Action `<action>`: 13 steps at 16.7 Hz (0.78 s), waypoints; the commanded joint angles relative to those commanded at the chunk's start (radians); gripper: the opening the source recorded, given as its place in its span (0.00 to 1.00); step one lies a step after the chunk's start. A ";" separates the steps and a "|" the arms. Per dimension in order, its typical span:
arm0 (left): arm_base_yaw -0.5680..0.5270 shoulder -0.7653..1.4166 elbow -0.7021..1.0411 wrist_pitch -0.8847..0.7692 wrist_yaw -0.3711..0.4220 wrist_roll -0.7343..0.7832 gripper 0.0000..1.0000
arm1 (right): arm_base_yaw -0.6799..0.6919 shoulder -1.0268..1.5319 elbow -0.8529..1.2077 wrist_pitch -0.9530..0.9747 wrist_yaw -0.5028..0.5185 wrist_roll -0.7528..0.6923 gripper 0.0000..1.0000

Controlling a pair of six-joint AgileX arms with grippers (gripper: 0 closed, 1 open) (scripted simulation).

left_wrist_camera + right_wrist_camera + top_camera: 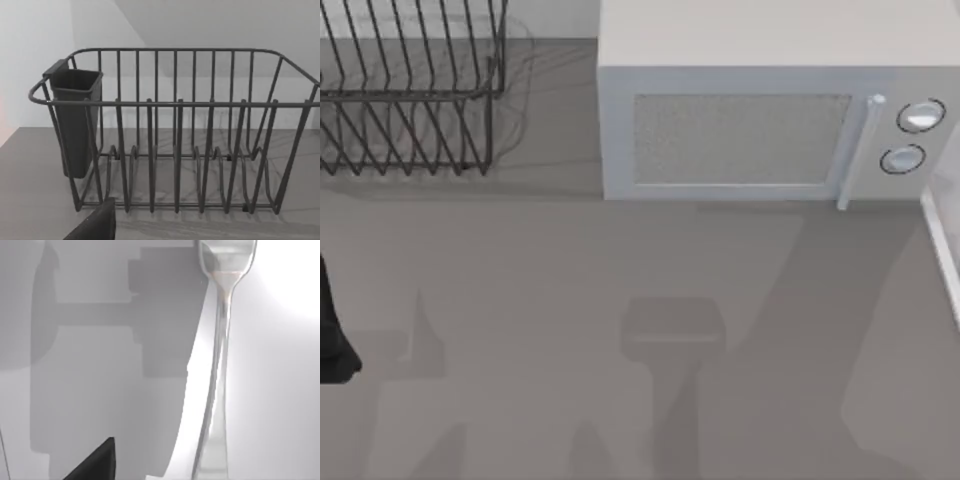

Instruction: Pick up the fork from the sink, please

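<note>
Right gripper: you have one dark finger in view close over the fork, opening cannot be told. Fork lies flat on the pale sink floor; its thin, slick handle may slide. Left arm idles at the tabletop's left edge, facing the rack.

The grey table carries a dark wire rack at its far left and a white microwave at the far middle and right, its door facing the front. A dark cup hangs on one end of the rack. At the right edge a white rim of something shows. In the right wrist view a fork lies flat on a pale surface.
</note>
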 joint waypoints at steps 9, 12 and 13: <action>0.000 0.000 0.000 0.000 0.000 0.000 1.00 | -0.004 0.146 -0.212 0.367 0.002 0.001 1.00; 0.000 0.000 0.000 0.000 0.000 0.000 1.00 | -0.004 0.146 -0.212 0.367 0.002 0.001 1.00; 0.000 0.000 0.000 0.000 0.000 0.000 1.00 | -0.004 0.146 -0.212 0.367 0.002 0.001 0.92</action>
